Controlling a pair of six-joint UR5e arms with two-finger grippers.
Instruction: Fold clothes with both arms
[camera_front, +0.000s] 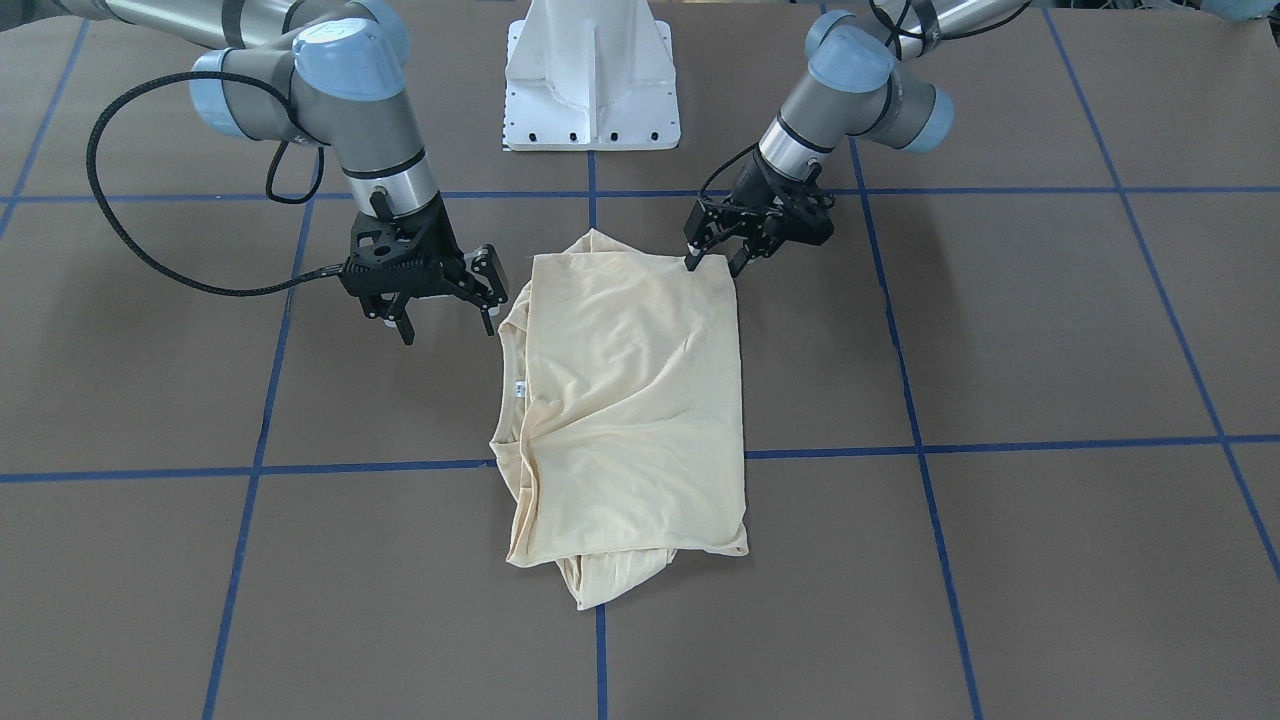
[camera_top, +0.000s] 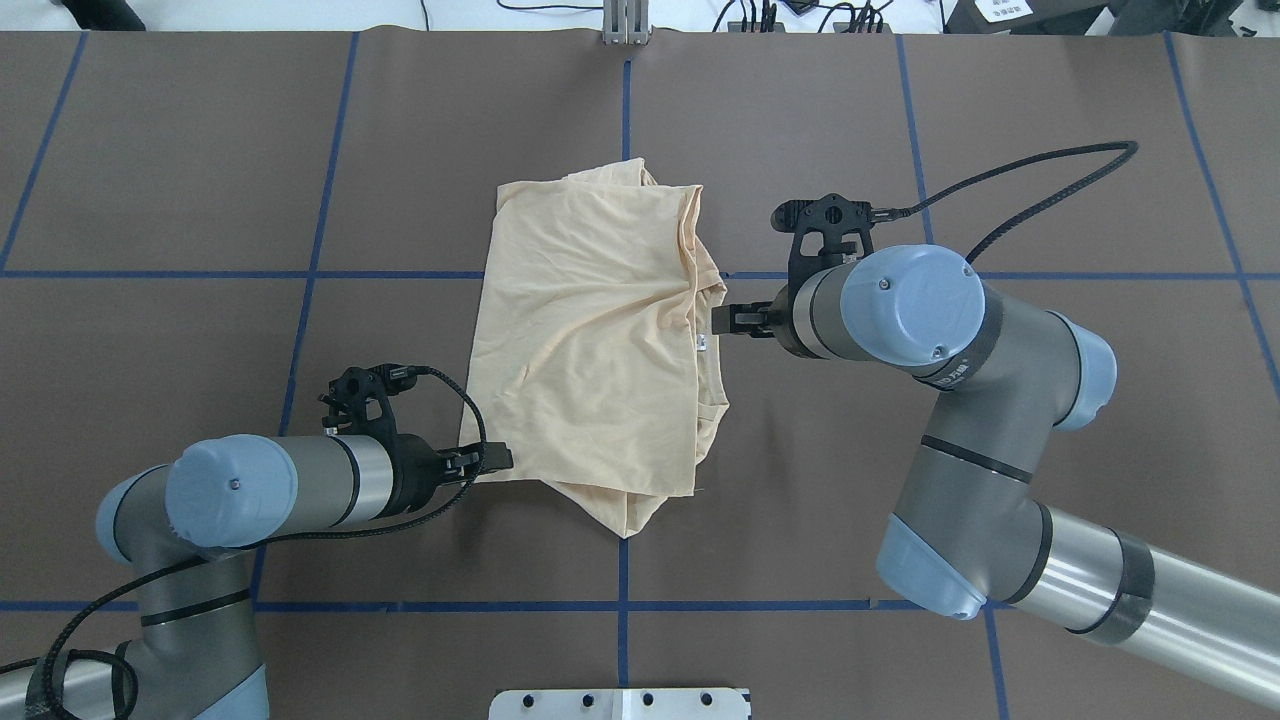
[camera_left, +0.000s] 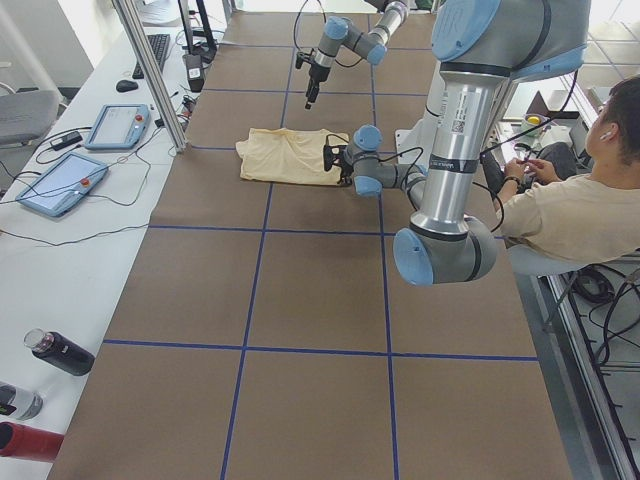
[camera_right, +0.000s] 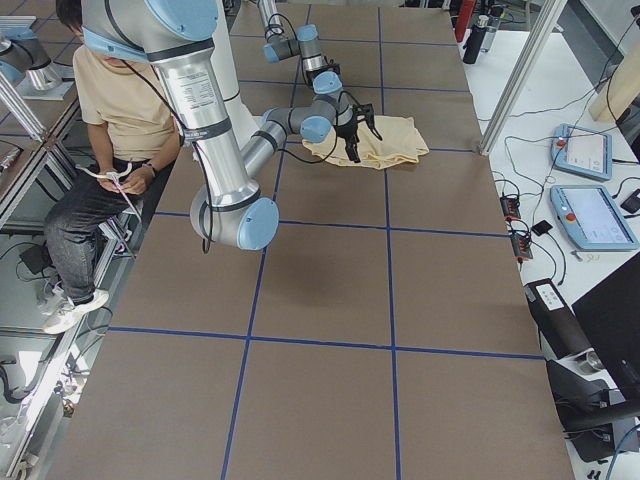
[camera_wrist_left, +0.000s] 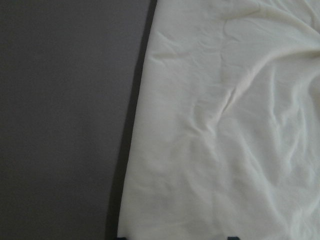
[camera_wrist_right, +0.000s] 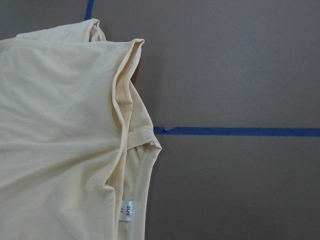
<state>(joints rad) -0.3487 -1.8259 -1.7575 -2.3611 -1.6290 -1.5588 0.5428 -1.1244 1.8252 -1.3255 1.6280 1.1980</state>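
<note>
The pale cream-yellow shirt (camera_front: 630, 400) lies folded into a rough rectangle at the table's middle; it also shows in the overhead view (camera_top: 590, 330). Its print is hidden. Its white neck label (camera_wrist_right: 127, 211) shows at the collar. My left gripper (camera_front: 714, 264) is open, low at the shirt's near corner on my left (camera_top: 497, 459); the left wrist view shows the shirt's edge (camera_wrist_left: 225, 125) between the fingertips. My right gripper (camera_front: 447, 325) is open and empty, just beside the collar (camera_top: 722, 319), not touching it.
The white base pedestal (camera_front: 592, 75) stands at the robot's side of the table. Blue tape lines (camera_front: 930, 445) cross the brown table cover. A seated operator (camera_left: 560, 210) is beside the robot. Tablets (camera_left: 60, 180) and bottles (camera_left: 60, 352) lie on the side bench.
</note>
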